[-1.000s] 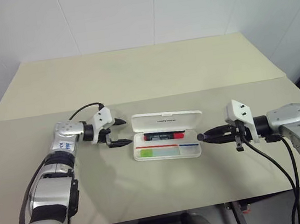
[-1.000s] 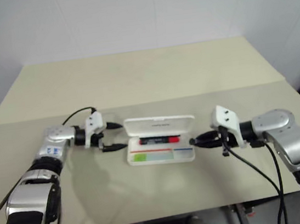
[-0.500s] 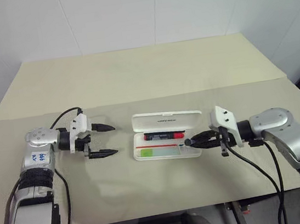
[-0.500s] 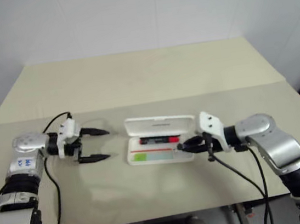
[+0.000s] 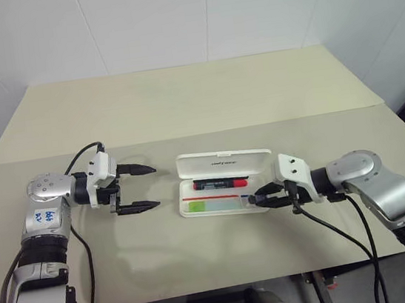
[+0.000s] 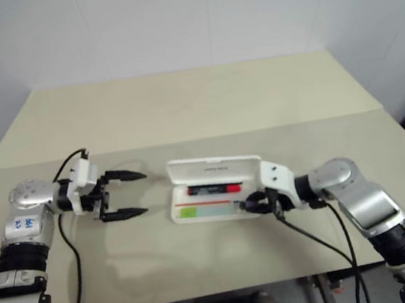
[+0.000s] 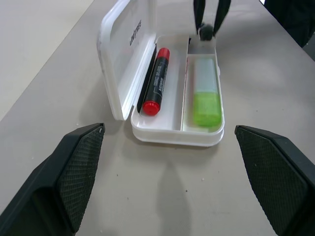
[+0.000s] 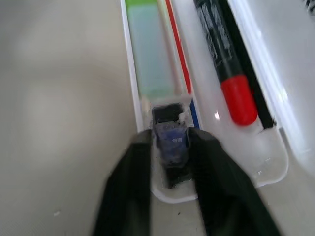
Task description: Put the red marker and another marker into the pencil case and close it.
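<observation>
Moved since one second ago: your left gripper (image 5: 139, 189) has drawn away from the flat white plastic pencil case (image 5: 223, 163); your right gripper (image 5: 261, 196) has come in over the case's end.
Left jaws: you see them spread wide, with nothing between them; the case lies well apart, ahead of the fingertips.
Right jaws: partly spread, the two black fingers (image 8: 129, 177) stand on either side of a small dark blue-black piece (image 8: 170, 142) at the end of the case's front compartment. You cannot tell whether they pinch it.
Pencil case: open on the beige table (image 5: 183, 117), lid up at the far side.
Red marker: the slim black marker with red cap (image 7: 156, 82) lies in the rear compartment, beside the lid, just beside your right fingertips.
Other marker: the chunky lime-green highlighter (image 7: 205, 93) lies in the front compartment, straight ahead of the right jaws, its near end just beyond the dark piece.
</observation>
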Available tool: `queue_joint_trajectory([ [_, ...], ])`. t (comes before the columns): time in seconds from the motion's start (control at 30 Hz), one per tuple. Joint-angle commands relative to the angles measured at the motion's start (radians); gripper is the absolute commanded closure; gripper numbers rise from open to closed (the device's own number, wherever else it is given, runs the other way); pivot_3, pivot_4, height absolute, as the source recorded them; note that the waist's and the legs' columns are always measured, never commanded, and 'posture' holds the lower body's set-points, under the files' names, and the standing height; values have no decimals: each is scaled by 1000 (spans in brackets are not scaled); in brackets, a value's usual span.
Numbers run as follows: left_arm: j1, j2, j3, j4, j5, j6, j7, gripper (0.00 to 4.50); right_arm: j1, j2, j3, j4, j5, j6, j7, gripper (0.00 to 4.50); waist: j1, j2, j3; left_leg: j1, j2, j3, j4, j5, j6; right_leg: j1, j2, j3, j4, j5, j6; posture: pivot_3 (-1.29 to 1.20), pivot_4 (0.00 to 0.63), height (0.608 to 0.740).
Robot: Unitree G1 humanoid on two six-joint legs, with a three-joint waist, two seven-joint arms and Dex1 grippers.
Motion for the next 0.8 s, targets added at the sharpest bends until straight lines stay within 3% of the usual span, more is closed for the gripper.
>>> queue_joint_trajectory([
  [0.03, -10, 8, 11, -34, -26, -3, -6, 0, -29, 6, -10, -14, 1, -13, 8, 1818, -3, 0, 0, 0, 0, 0, 0, 0, 0, 0, 0, 0, 0, 0, 0, 0, 150, 740],
  [0.2, -16, 3, 11, -33, -28, -3, -4, 0, -37, 7, -19, -12, 3, -10, 9, 98, -6, 0, 0, 0, 0, 0, 0, 0, 0, 0, 0, 0, 0, 0, 0, 0, 150, 740],
  [0.33, -30, -9, 17, -35, -37, 6, 9, 0, -34, -9, -69, -29, 57, 3, 41, 44, -13, 0, 0, 0, 0, 0, 0, 0, 0, 0, 0, 0, 0, 0, 0, 0, 150, 740],
  [0.57, -87, -36, 35, 23, -31, -16, 88, 0, 54, 21, -295, -62, 310, 3, 97, 44, -13, -1, 0, 0, 0, -1, 0, 0, 0, 1, 0, 0, 0, 1, 2, 0, 150, 740],
  [0.8, -179, -47, 28, 138, -9, -59, 109, 0, 115, 21, -405, -27, 382, -31, 101, 44, -18, -1, -1, 1, 0, -1, 0, 0, 0, 1, 0, 0, 0, 1, 3, 0, 150, 740],
])
